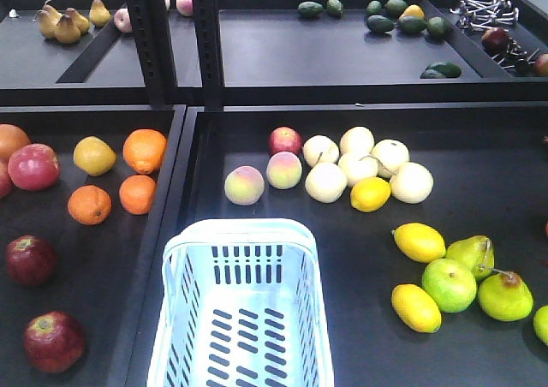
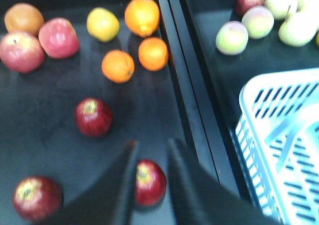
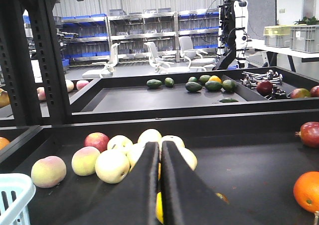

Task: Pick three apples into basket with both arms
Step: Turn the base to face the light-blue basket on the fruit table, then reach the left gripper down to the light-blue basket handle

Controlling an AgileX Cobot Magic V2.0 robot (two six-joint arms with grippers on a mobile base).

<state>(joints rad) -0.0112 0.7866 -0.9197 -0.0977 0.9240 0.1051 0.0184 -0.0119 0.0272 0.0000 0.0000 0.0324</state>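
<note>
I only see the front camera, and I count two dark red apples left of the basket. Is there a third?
Observer: Yes, the left wrist camera shows three dark red apples.
Operator: Where is the robot's hand?
Observer: The left gripper is open, and one apple shows between its fingers.
Operator: And the other hand?
Observer: The right gripper is shut and points toward the pale fruit.

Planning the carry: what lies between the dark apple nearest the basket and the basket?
Left wrist view: only bare tray floor and the black tray divider separate apple and basket.
</note>
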